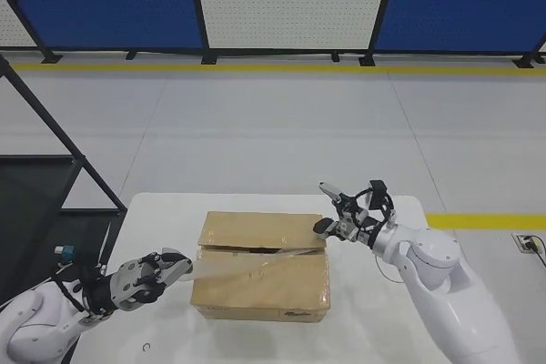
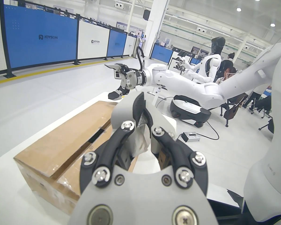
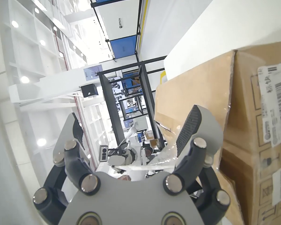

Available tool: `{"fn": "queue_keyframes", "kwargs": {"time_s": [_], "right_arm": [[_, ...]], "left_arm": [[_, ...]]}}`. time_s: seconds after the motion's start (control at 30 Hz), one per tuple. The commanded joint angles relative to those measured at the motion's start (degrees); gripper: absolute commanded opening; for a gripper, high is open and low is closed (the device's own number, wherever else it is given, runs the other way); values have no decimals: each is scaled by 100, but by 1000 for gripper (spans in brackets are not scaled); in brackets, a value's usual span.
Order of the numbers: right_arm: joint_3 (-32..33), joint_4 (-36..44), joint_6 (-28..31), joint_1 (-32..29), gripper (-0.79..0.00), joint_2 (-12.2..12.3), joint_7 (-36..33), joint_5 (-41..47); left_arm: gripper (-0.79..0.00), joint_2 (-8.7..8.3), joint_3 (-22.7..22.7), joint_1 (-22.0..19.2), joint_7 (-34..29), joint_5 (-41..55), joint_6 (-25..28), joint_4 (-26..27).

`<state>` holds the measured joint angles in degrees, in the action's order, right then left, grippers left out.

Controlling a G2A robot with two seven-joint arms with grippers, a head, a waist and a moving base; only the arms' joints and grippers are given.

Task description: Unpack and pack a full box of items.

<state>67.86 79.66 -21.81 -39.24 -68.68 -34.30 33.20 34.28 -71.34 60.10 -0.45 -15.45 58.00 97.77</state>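
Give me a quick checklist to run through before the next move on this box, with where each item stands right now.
1. Left gripper has hold of the tape: ok, shut on its crumpled end.
2. Tape fully off the box: not ok, the strip runs from the gripper across the top.
3. Right gripper free for work: ok, open and empty beside the box's far corner.
4. Flaps free to lift: cannot tell; a dark gap shows along the seam.
5. Box flat on the table: ok.
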Motion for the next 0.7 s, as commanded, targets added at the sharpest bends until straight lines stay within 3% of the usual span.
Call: {"fn": "queue_keyframes", "kwargs": {"time_s": [0.0, 0.23, 0.5, 0.67], "right_arm": [[19, 22, -50, 2, 0, 9, -64, -8], [121, 244, 88, -165, 0, 33, 22, -77], [66, 58, -54, 77, 0, -15, 688, -252], [37, -360, -369, 494, 0, 54, -696, -350]], "left_arm": [[-785, 0, 0, 0, 0, 0, 0, 0], [-785, 0, 0, 0, 0, 0, 0, 0], [-785, 0, 0, 0, 0, 0, 0, 0], [-785, 0, 0, 0, 0, 0, 0, 0]]}}
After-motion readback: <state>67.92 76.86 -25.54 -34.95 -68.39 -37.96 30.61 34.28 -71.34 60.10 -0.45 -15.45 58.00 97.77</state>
